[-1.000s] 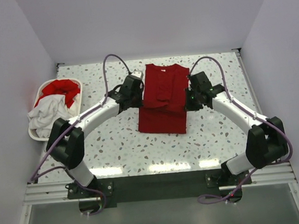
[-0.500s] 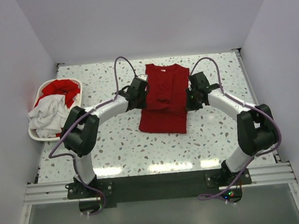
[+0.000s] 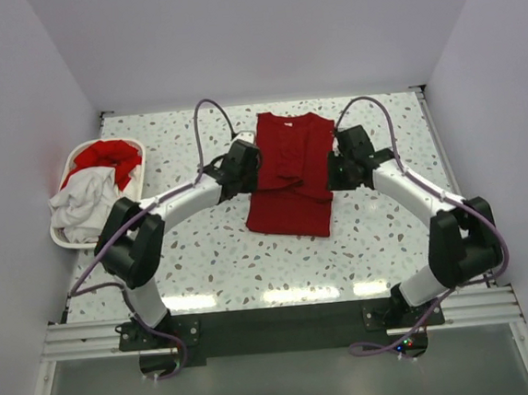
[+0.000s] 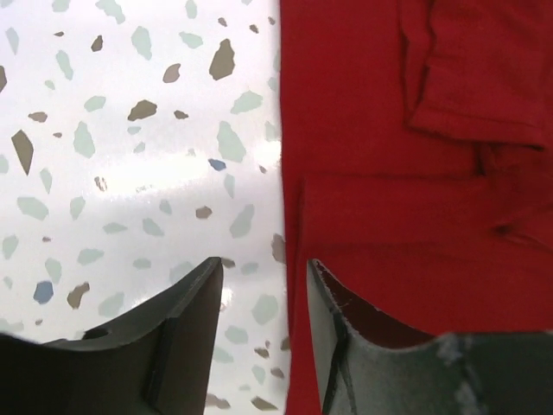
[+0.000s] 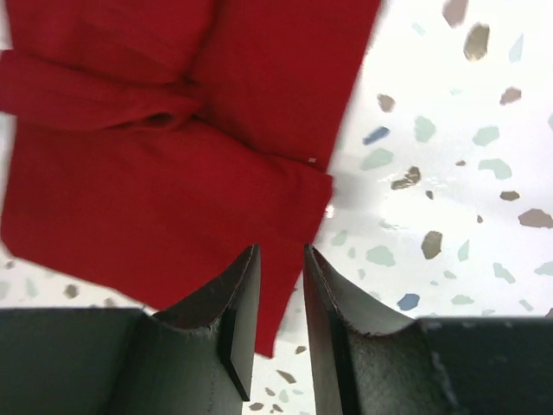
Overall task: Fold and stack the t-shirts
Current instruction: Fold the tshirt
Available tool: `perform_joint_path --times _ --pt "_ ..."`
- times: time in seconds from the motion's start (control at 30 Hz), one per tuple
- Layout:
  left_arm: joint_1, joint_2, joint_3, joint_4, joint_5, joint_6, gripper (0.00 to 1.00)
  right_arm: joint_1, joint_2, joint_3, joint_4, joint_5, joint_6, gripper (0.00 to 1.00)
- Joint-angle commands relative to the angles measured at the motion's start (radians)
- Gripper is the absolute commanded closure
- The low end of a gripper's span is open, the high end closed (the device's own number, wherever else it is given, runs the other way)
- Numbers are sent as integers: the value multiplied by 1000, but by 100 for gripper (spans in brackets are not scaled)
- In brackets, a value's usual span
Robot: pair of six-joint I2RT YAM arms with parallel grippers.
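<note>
Speckled table (image 3: 205, 258) carries folded red t-shirt (image 3: 290, 172), lying flat between both grippers. Left gripper (image 4: 263, 268): fingers spread, low at shirt's left edge, bare table in gap. Right gripper (image 5: 281, 255): fingers narrowly parted over shirt's right edge, cloth visible in gap. Basket (image 3: 140, 157), well left of left gripper, holds white t-shirt (image 3: 84, 199) and second red t-shirt (image 3: 103, 156).
</note>
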Motion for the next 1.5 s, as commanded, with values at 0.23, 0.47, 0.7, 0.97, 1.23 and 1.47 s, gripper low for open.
perform_joint_path --times 0.23,0.47,0.7,0.97,1.23,1.47 --pt "-187 -230 -248 139 -63 -195 59 161 -54 -28 169 -67 -53 74" --pt "-187 -204 -348 198 -43 -261 65 192 52 -24 235 -119 -55 75" --pt "-149 -249 -357 202 -78 -228 54 197 46 -21 191 -63 -119 71" --pt "-30 -190 -244 193 29 -191 39 100 -37 -43 122 20 -51 59" --pt "20 -31 -24 136 71 -194 40 -52 -78 -125 174 -34 117 50" --pt "29 83 71 104 94 -203 44 -118 -19 -169 275 -161 214 50"
